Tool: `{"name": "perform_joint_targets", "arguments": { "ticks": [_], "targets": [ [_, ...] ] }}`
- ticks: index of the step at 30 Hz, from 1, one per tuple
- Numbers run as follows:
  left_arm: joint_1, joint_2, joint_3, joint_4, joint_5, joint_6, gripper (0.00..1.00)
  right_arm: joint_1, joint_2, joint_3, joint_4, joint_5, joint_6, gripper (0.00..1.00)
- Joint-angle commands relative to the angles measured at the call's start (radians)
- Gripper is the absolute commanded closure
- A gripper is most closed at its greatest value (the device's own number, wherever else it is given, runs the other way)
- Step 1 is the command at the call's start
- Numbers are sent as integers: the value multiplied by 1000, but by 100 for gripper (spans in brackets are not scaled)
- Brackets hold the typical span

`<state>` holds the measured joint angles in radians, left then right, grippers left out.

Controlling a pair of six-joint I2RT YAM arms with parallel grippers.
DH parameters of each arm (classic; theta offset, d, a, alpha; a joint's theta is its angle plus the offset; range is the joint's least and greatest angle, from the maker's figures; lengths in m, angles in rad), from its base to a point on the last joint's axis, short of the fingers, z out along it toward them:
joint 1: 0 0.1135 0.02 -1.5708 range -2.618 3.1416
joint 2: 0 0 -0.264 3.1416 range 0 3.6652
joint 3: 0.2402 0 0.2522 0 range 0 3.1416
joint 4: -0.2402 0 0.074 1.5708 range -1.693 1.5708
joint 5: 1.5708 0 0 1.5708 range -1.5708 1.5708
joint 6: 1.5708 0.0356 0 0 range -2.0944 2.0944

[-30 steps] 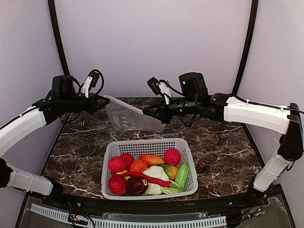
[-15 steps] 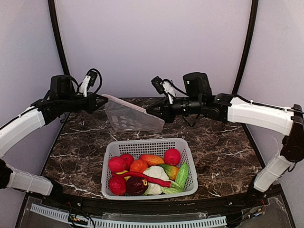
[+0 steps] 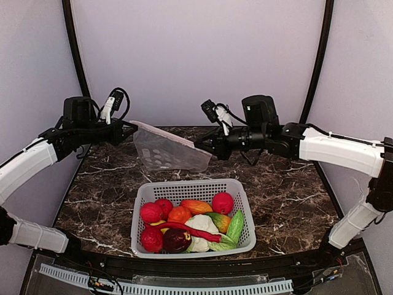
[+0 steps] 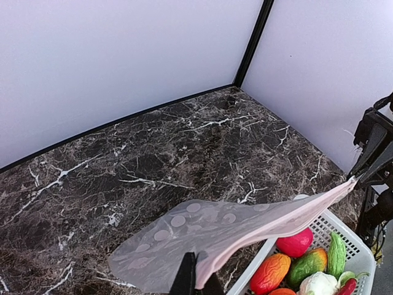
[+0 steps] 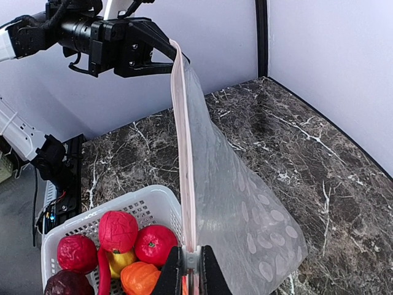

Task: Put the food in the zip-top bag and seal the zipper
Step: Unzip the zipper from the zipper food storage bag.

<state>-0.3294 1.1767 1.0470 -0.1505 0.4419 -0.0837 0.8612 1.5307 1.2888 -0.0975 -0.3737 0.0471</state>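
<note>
The zip-top bag (image 3: 166, 153) hangs clear and dotted above the table, behind the basket. Its zipper (image 3: 164, 135) runs as a taut pinkish strip between my two grippers. My left gripper (image 3: 132, 128) is shut on the zipper's left end, with the bag (image 4: 202, 230) draped over its fingers (image 4: 184, 278). My right gripper (image 3: 199, 146) is shut on the zipper's other end (image 5: 184, 153), the strip pinched between its fingers (image 5: 172, 273). The food (image 3: 187, 224) lies piled in the white basket (image 3: 190, 184): red, orange, green, purple pieces and a white cauliflower.
The basket stands at the table's near middle, right under the bag's lower edge. Dark marble table (image 3: 288, 184) spreads to both sides and behind. Pale walls with black corner posts (image 3: 316, 61) close in the back and sides.
The right arm has drawn a little to the right and up. The left gripper has stayed about where it was. The bag stays stretched between them, its top edge slightly higher.
</note>
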Motion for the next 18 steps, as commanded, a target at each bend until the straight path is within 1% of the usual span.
{"name": "perform_joint_targets", "arguments": {
  "ticks": [1, 18],
  "targets": [
    [38, -35, -2, 31, -76, -14, 99, -17, -42, -34, -50, 20, 19, 100],
    [58, -30, -3, 29, -99, -34, 99, -28, -87, -81, -53, 39, 31, 100]
  ]
}}
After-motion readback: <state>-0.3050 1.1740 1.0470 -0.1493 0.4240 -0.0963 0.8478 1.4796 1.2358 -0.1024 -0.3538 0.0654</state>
